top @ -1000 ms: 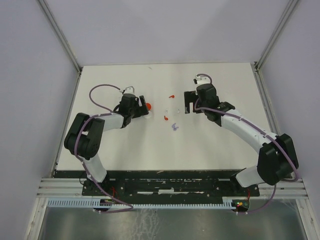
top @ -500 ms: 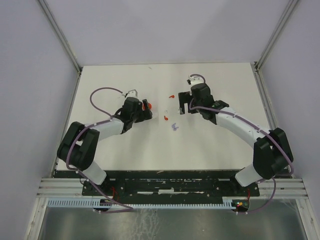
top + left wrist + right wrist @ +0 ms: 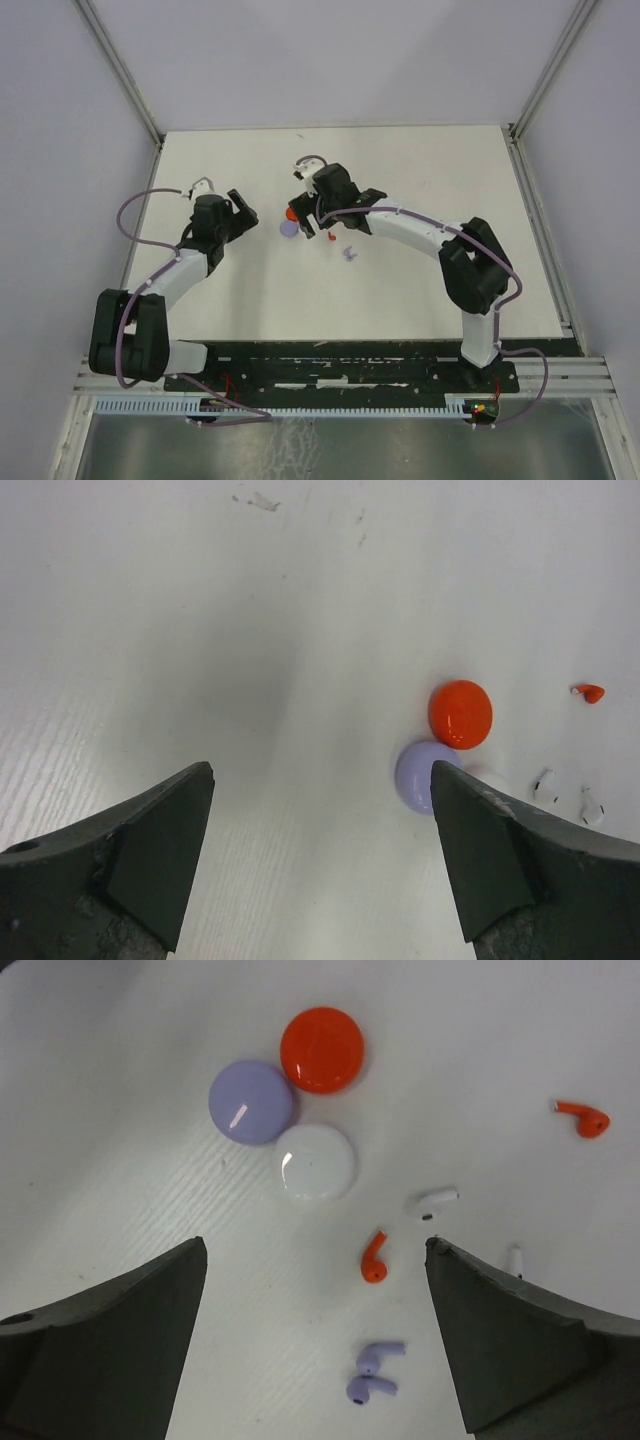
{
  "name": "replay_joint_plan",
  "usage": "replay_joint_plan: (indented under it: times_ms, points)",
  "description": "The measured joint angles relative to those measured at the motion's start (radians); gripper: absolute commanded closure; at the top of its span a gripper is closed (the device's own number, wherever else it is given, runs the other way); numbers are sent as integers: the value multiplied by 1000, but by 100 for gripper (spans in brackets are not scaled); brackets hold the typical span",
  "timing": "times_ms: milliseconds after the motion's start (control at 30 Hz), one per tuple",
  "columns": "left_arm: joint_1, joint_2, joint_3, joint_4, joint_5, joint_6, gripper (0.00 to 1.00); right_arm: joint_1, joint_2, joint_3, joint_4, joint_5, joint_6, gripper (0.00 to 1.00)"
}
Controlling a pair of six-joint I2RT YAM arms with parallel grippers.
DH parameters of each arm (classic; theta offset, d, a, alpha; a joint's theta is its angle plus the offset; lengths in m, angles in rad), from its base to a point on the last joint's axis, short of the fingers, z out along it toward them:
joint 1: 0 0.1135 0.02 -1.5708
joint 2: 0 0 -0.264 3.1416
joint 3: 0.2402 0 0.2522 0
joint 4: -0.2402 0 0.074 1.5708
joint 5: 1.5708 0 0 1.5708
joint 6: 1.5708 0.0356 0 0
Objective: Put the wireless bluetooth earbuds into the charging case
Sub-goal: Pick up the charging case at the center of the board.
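Red, white and lavender plastic: six tiny stemmed wireless earbuds lie scattered on the white table [image 3: 120,1020], none of them in a case yet. One red earbud [image 3: 373,1258] lies nearest the middle, with a white earbud [image 3: 433,1201] just beside it. A second red earbud [image 3: 582,1118] sits well apart towards the edge of the right wrist view. A second white earbud [image 3: 514,1259] peeks out by the right finger. The lavender pair [image 3: 372,1372] lie side by side, touching or nearly so.

They look very light, hard and glossy, so I'd expect them to skid or flip under a clumsy pinch. The stem or the sides of the bulb seem the surest hold. The lavender two may be awkward to take singly.

Close by, bunched together, are a glossy red round disc [image 3: 322,1049], a lavender round disc [image 3: 251,1101] and a white round disc [image 3: 315,1162]. By their matching colours I take them for closed charging cases.

Over the scatter hangs the right gripper [image 3: 315,1245], fingers spread wide, nothing between them. The left gripper [image 3: 320,770] hangs off to the left of the discs, likewise spread and empty.
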Motion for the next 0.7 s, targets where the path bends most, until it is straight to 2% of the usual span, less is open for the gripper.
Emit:
replay_joint_plan:
  times_ms: [200,433,700]
  points:
    - [64,-7,-28,-2,71,-9,5,16,189,204,-38,-58,-53,2]
    - [91,-27,-34,6,119,-9,6,56,343,400,-93,-75,-67,8]
    - [107,-52,-34,6,124,-9,6,80,423,453,-135,-75,-63,15]
